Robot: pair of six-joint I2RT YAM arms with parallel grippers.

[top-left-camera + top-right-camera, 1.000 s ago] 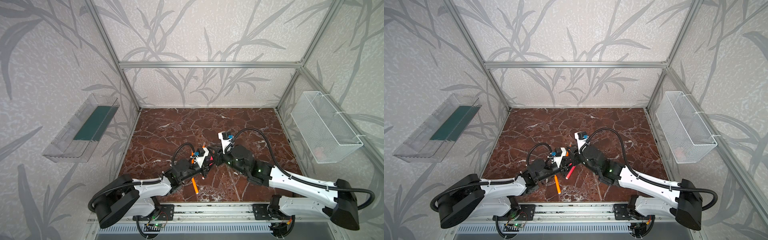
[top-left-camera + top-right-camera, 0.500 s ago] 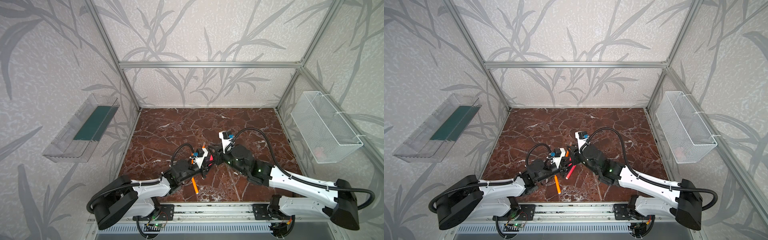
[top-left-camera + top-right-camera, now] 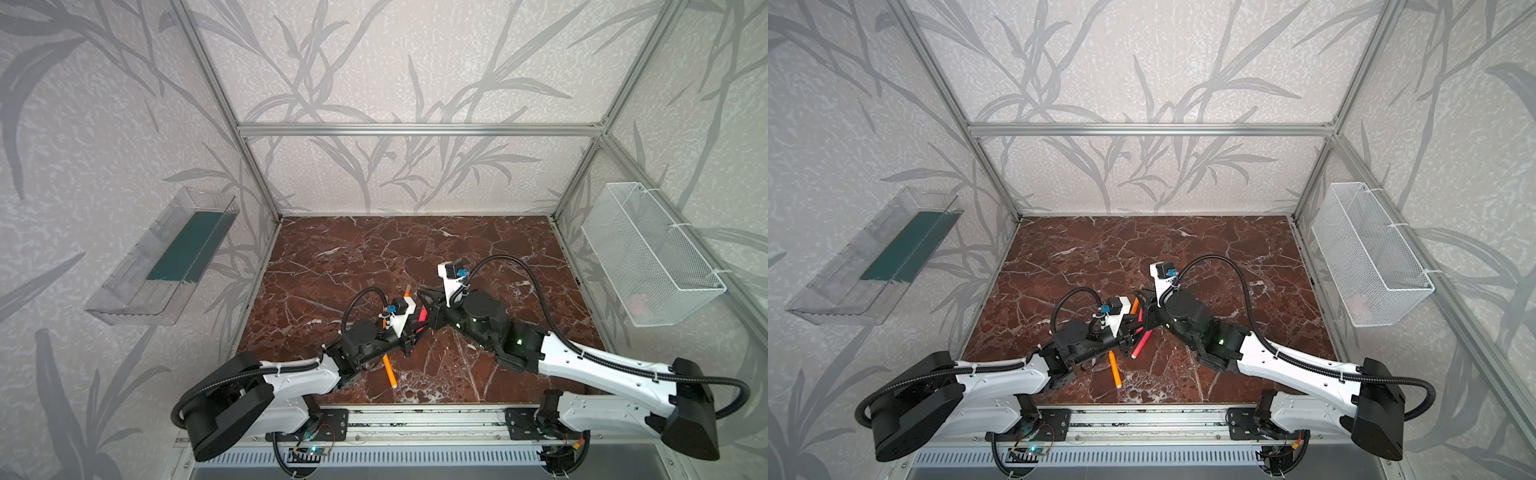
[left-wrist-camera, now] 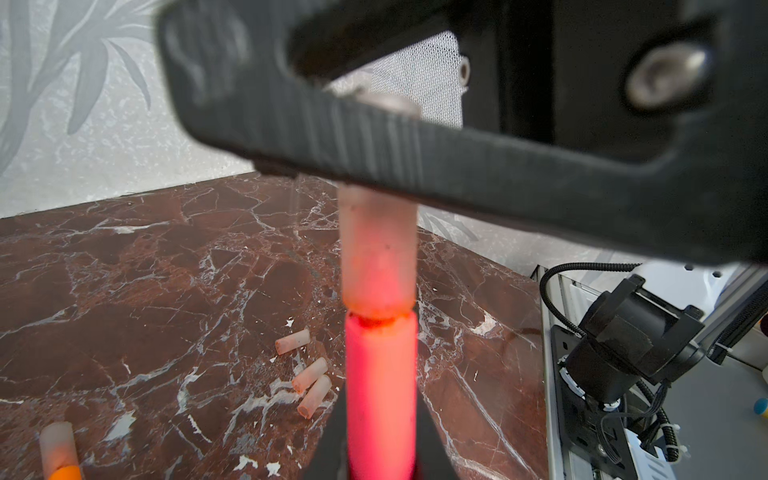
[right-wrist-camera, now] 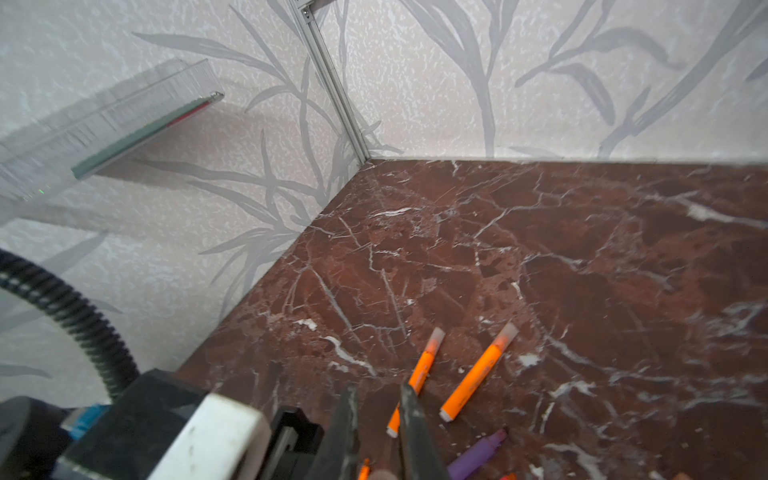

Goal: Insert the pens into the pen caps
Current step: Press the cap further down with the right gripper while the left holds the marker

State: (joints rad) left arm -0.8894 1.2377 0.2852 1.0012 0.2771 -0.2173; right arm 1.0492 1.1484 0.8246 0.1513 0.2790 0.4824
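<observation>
Both arms reach low over mid-bench, wrists nose to nose. Left pincer (image 3: 1130,334) pinches the pink-red pen (image 4: 380,395) above the bench (image 4: 145,291). Right pincer (image 5: 377,401) is loosely around the cap (image 4: 377,257), which sits on that pen's tip. Versus a second ago the right pincer has loosened and the arms have barely shifted. Three loose caps (image 4: 309,375) lie beneath on the bench, with two capped orange pens (image 5: 478,374) and a purple pen (image 5: 478,455) nearby. A right finger hides part of the cap.

The tabletop (image 3: 374,249) is dark red-brown marble with white veins, walls (image 3: 374,62) pale grey with darker leaf print. There's an orange pen (image 3: 390,372), purple pen (image 5: 478,453), pink-red pen (image 4: 380,395) with a milky pinkish cap (image 4: 378,257). The basket (image 3: 652,257) is white mesh, arms (image 3: 602,365) white-and-black.
</observation>
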